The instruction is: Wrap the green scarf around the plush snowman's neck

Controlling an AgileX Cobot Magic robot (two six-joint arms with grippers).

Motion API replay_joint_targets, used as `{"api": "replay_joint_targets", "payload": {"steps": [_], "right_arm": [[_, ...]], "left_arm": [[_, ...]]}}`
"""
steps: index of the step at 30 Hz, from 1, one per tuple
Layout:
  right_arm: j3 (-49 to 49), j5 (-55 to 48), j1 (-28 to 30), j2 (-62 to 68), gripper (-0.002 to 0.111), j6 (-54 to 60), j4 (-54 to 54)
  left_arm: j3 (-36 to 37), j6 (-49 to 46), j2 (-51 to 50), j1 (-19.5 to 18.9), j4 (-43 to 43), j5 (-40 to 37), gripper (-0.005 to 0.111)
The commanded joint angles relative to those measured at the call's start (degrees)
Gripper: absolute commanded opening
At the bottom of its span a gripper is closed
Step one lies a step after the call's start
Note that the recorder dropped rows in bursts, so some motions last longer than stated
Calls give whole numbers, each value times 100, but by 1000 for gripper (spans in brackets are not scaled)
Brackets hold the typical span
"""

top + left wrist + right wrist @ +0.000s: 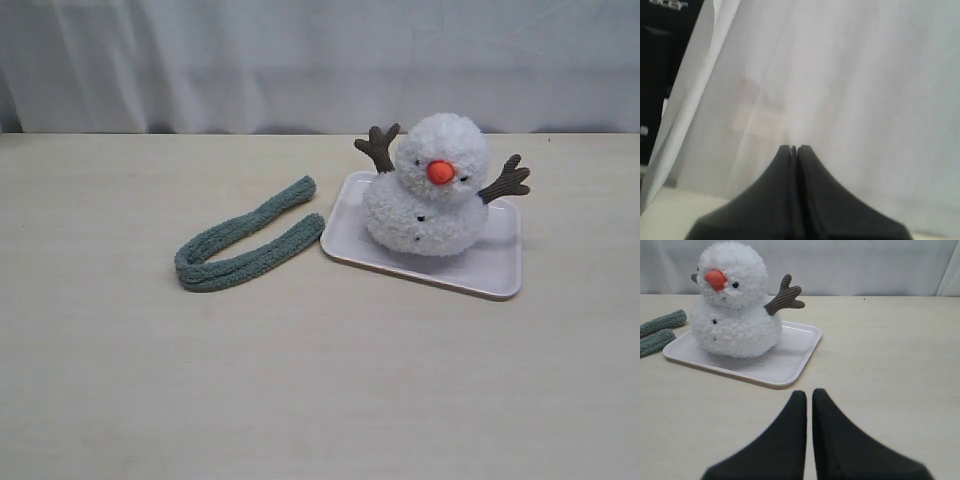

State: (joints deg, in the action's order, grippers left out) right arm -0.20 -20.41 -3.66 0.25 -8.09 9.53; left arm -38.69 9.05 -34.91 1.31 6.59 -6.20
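Green scarf (260, 252) lies folded in a U on the surface (300, 400), past the plush snowman (428, 190) from the right pincer (809, 395), likely laid out for easy pickup. The snowman sits upright on a white tray (500, 280), neck reachable. That pincer and the left pincer (794, 148) are both closed and empty.

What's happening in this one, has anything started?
Nothing is being handled yet. The green scarf lies folded in a U on the table, beside the white tray where the plush snowman sits, bare-necked. The left gripper, shut and empty, faces a white curtain; the right gripper, also shut and empty, hangs above the table, short of the tray.
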Motion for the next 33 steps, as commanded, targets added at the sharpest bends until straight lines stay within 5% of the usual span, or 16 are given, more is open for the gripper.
{"api": "replay_joint_targets", "payload": {"steps": [1,6,13,17,21,28,33], "right_arm": [[20,39,29,-25,4,-10,-13],[20,39,29,-25,4,-10,-13],[20,39,29,-25,4,-10,-13],[20,39,29,-25,4,-10,-13],[20,39,29,-25,4,-10,-13],[20,39,29,-25,4,-10,-13],[20,39,29,-25,4,-10,-13]], "left_arm": [[-942,-710,-1386,55,-68,-1598,0],[-1374,-1757,-2928,300,819,-2300,7],[-1409,-3017,-4767,715,1390,-2013,54],[-1409,-3152,-5566,1065,1403,-1466,72],[-1672,-3213,-6321,1339,1417,-1256,74],[-3041,-3315,-7789,1369,1507,-2598,74],[-3362,-3714,-8313,1455,1556,-2154,74]]}}
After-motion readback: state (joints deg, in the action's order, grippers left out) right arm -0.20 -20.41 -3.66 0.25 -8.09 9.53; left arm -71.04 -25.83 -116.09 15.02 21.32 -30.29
